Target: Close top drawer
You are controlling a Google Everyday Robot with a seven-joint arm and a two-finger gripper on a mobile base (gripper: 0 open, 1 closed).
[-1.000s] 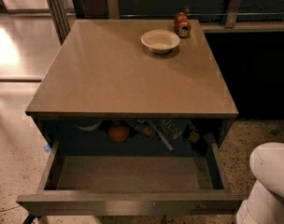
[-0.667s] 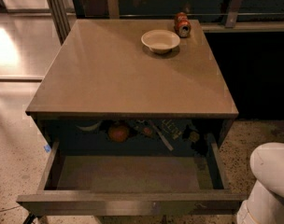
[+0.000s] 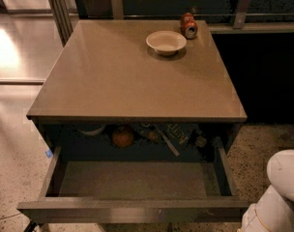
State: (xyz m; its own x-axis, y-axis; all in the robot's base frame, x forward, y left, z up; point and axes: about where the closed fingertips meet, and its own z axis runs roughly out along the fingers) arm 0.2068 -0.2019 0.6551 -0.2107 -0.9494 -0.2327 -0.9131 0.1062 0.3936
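The top drawer (image 3: 132, 209) is pulled far out toward the camera, under the tan cabinet top (image 3: 113, 81). Its grey floor (image 3: 132, 180) is bare at the front. At its back, under the top, lie an orange (image 3: 123, 136), a pale bowl-like item (image 3: 91, 128) and several packets (image 3: 178, 132). My gripper is not in view. Only a white rounded part of my arm (image 3: 282, 192) shows at the bottom right, beside the drawer's right front corner.
On the cabinet top stand a cream bowl (image 3: 166, 42) and a red can (image 3: 188, 25) lying on its side at the far right. A metal post (image 3: 57, 8) and shiny floor are at the left. A dark wall and rail run behind.
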